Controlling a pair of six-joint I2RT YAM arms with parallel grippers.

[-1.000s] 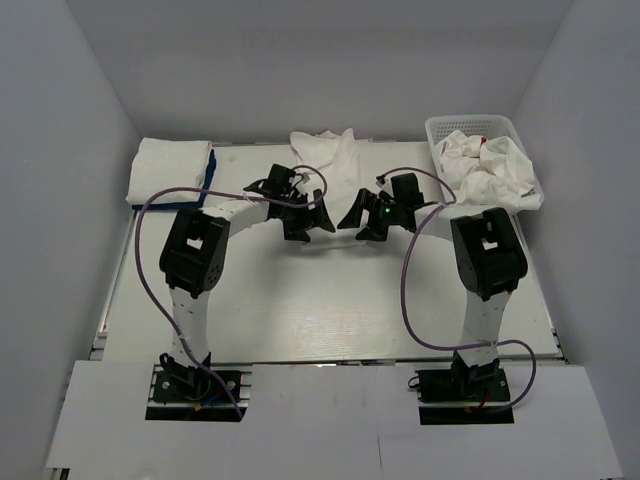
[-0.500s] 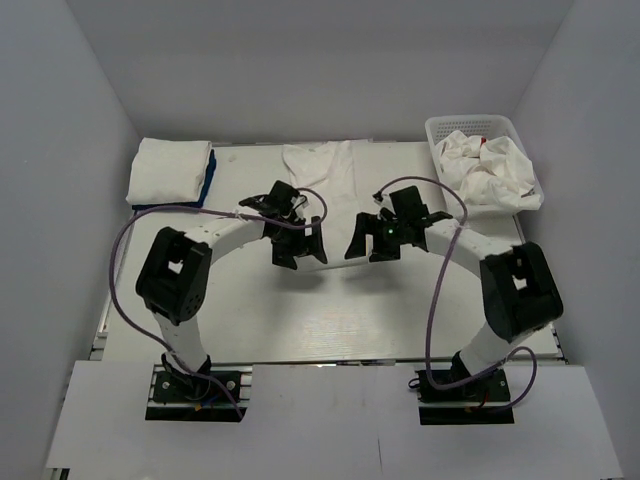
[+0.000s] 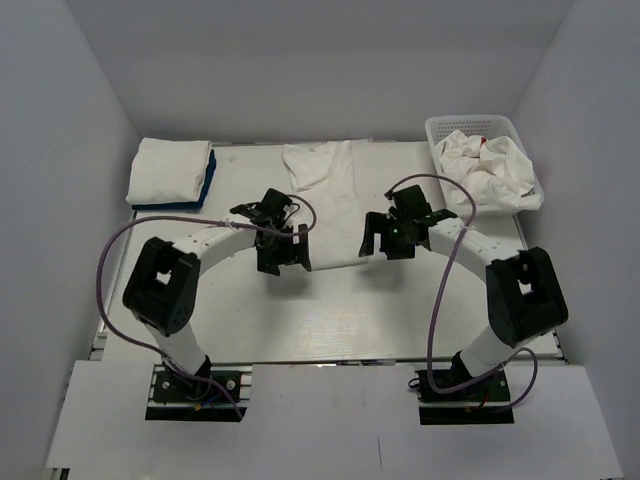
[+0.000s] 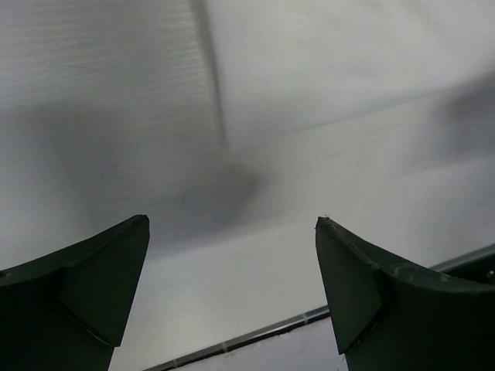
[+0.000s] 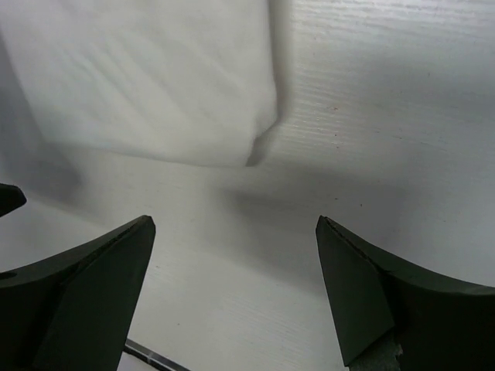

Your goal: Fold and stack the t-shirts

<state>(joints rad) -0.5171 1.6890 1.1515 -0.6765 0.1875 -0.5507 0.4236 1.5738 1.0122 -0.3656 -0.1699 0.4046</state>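
Centrally, a white t-shirt [image 3: 325, 195] lies on the table [image 3: 330, 315] with its sides folded in to a long strip, its collar end toward the far edge and its hem toward the arms. The left gripper [image 3: 283, 256] hangs over the hem's near-left corner and the right gripper [image 3: 386, 238] just beside its near-right corner.

In the left wrist view, the left gripper [image 4: 232, 232] is spread wide with nothing between its fingers; the shirt [image 4: 348, 62] shows as smooth cloth at upper right, above bare table. In the right wrist view, the right gripper [image 5: 236, 232] is likewise spread wide and empty, and a corner of the shirt [image 5: 155, 77] lies flat on the table ahead of the fingers.

At the far-left corner sits a folded stack [image 3: 168, 168], a white t-shirt on top with a blue one [image 3: 209, 180] showing at its right edge. At the far-right corner stands a white mesh basket [image 3: 470, 122], heaped with crumpled white t-shirts [image 3: 495, 170], one showing a red print.
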